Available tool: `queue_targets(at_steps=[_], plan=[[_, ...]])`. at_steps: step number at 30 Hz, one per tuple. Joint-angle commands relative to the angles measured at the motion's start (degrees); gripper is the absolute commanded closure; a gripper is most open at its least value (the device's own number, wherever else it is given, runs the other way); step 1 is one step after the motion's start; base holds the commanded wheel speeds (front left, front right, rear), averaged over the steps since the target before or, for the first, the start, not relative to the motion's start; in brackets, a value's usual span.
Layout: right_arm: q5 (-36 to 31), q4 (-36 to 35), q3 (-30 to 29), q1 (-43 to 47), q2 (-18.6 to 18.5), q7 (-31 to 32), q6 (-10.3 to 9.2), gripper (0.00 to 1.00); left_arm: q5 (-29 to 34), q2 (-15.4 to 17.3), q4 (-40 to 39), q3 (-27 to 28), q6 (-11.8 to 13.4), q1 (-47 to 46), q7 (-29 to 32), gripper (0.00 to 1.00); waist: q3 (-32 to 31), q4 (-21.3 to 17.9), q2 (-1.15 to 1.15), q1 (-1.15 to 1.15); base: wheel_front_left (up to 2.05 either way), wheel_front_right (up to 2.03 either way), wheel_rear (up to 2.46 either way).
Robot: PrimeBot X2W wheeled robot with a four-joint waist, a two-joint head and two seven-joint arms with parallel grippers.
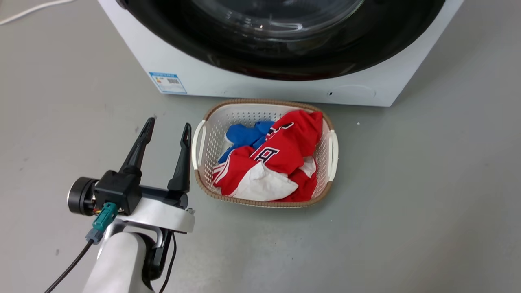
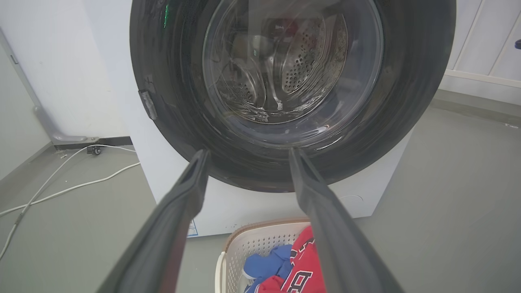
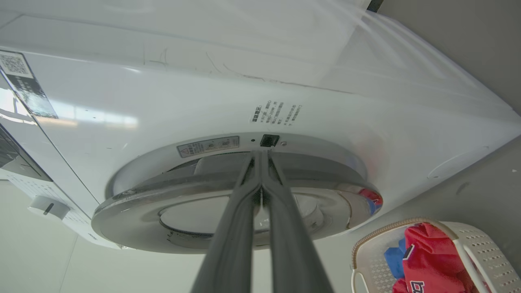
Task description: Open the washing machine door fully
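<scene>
Your right claw point(image 3: 260, 156), pinched narrow, noses the rim of the washing machine door point(image 3: 134, 205) at three o'clock, so hook behind and arc outward; left claw point(image 1: 169, 123) hangs wide.

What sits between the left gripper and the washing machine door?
Nothing: in the left wrist view the left gripper, jaws open, faces the washing machine door across open air; the laundry basket lies below.

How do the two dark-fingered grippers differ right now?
The left gripper is open; the right gripper is shut. The left gripper hangs over the grey floor beside the white laundry basket; the right gripper's tips sit at the rim of the round glossy black washing machine door. Both have long dark fingers.
</scene>
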Motion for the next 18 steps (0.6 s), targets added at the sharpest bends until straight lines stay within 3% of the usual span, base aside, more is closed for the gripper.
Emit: queue_targets(at_steps=[1,18], plan=[[-1.6,1.0,0.6,-2.9,-0.1,1.1,0.02,1.0,0.5,-0.1,-0.3,-0.3,-0.2,-1.3,-0.3,0.0,1.8,1.1,0.0,-0.01,0.0,0.0,0.0],[-13.5,4.3,1.8,-17.4,2.2,3.4,0.02,1.0,1.5,-1.8,-1.4,-1.5,-0.9,-4.8,-0.4,0.0,8.2,3.6,0.0,-0.01,0.0,0.0,0.0]])
